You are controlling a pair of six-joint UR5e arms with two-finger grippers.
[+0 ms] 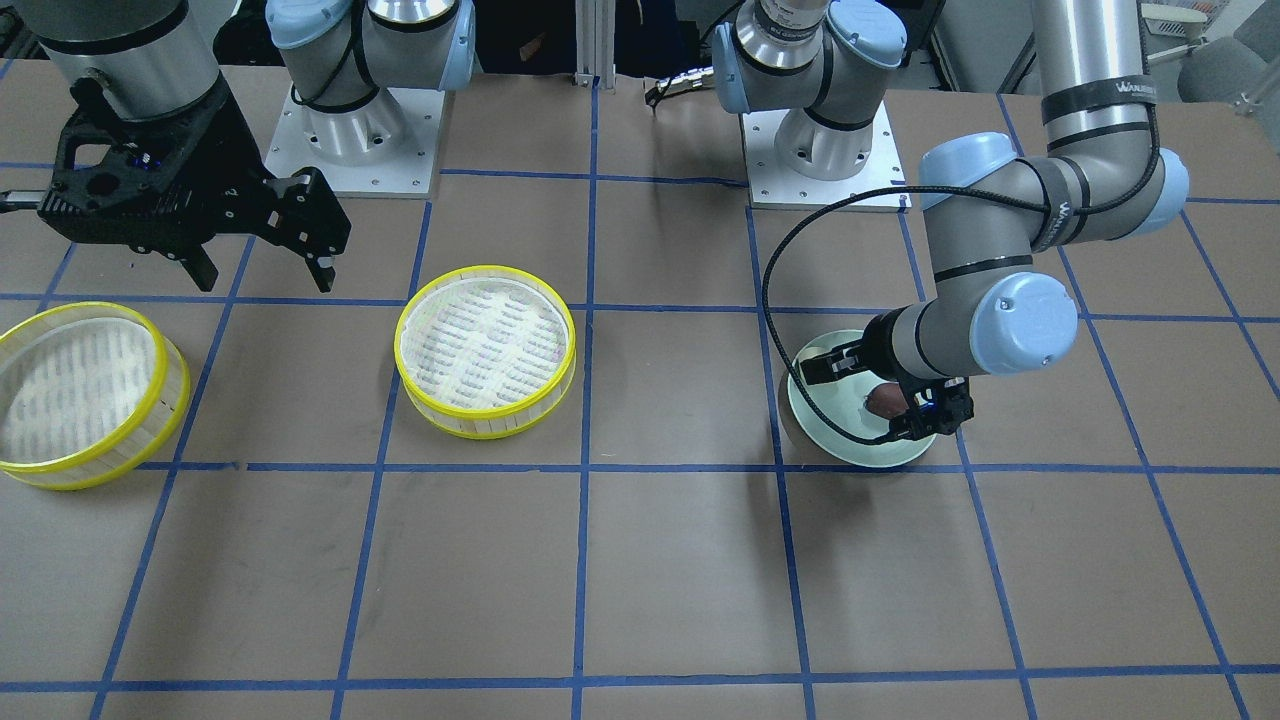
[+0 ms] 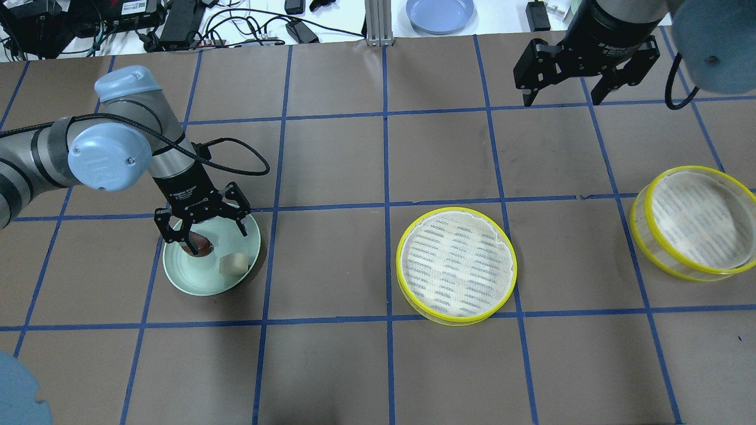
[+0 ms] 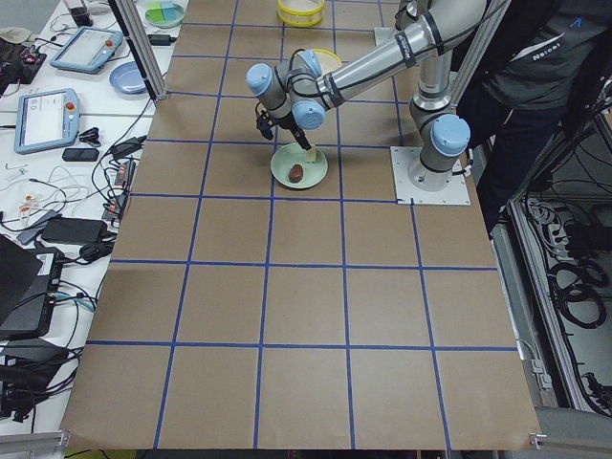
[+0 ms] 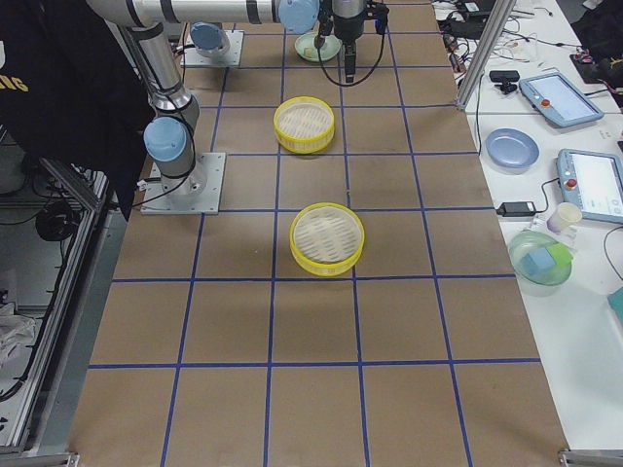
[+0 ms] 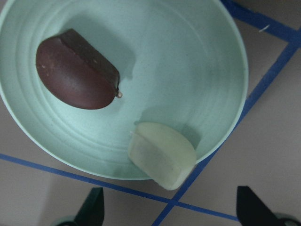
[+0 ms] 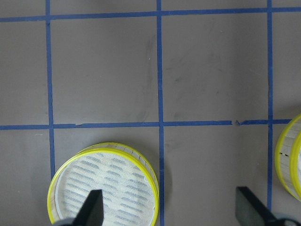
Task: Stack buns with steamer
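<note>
The dark brown bun [image 2: 198,248] and the cream bun [image 2: 232,264] lie side by side in the mint-green plate [image 2: 195,284]. My left gripper [image 2: 204,233] hangs open just above the plate, over the brown bun, holding nothing. In the left wrist view both buns, brown [image 5: 75,75] and cream [image 5: 162,153], lie below the open fingertips [image 5: 94,205]. One steamer tier [image 2: 456,264] sits empty mid-table, the other [image 2: 694,221] empty at the right. My right gripper [image 2: 561,97] is open and empty, high above the table behind the tiers.
A blue plate [image 2: 440,13] and cables lie on the white bench beyond the table's far edge. The two arm bases [image 1: 360,150] [image 1: 825,160] stand at the robot's side. A person [image 3: 545,57] stands by the left arm's base.
</note>
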